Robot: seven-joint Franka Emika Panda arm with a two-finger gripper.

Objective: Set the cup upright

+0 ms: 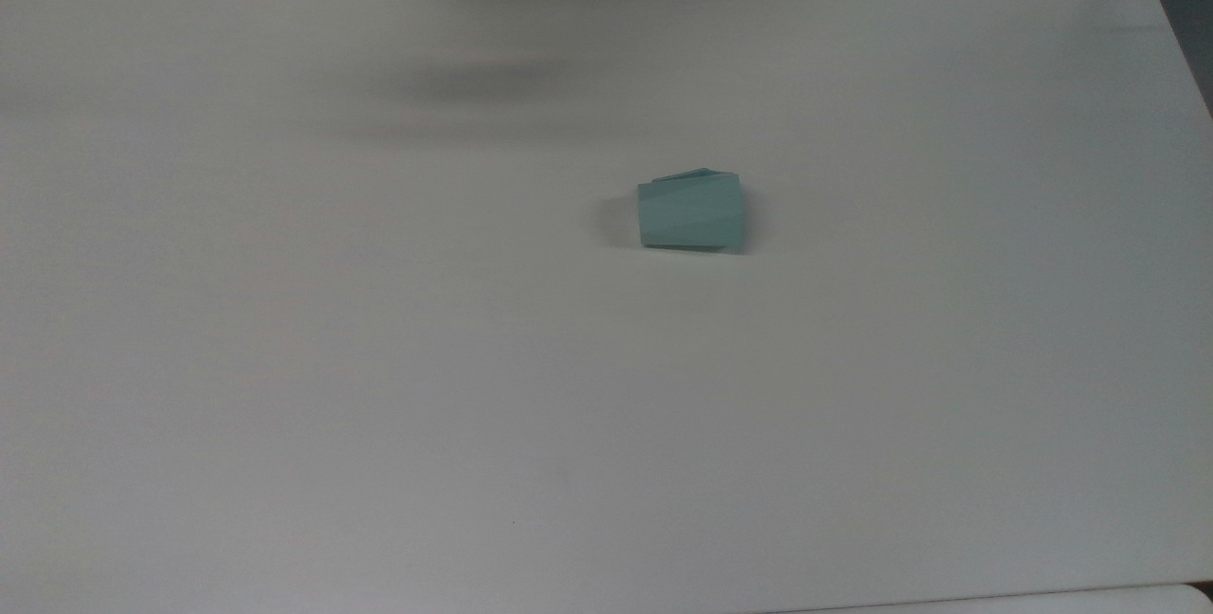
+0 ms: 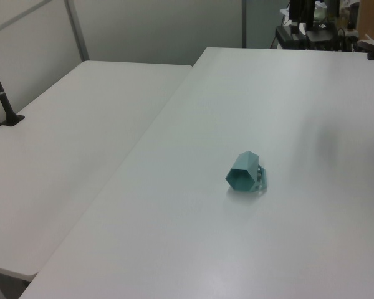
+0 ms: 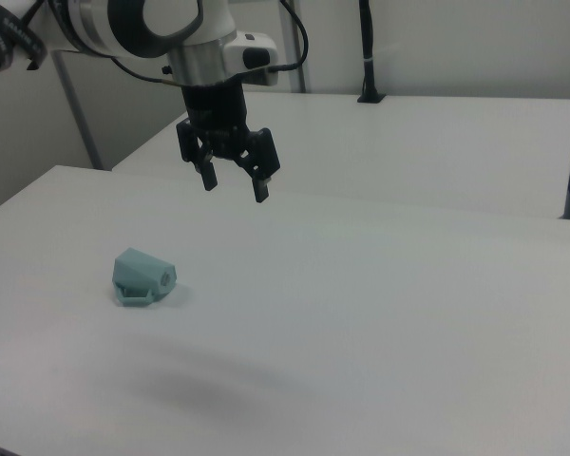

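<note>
Lying on its side on the white table (image 1: pixel 379 358): the pale teal faceted cup (image 1: pixel 691 211), a little toward the top view's right of centre and well apart from every edge. Wider rim end toward the top view's right, narrower base toward the top view's left, flat handle edge along the upper side. In the left view, cup (image 2: pixel 244 172) with its polygonal mouth open toward the camera, handle resting against the tabletop on the left view's right side. In the right view, cup (image 3: pixel 142 277) seen from the base end, handle with its hole down by the table surface.

Hanging in the air above the table in the right view: the black two-finger gripper (image 3: pixel 235 182), pointed down, fingers spread apart, holding nothing. Well apart from the cup, up and toward the right view's right of it. A second white table (image 2: pixel 62 143) just beside the first.
</note>
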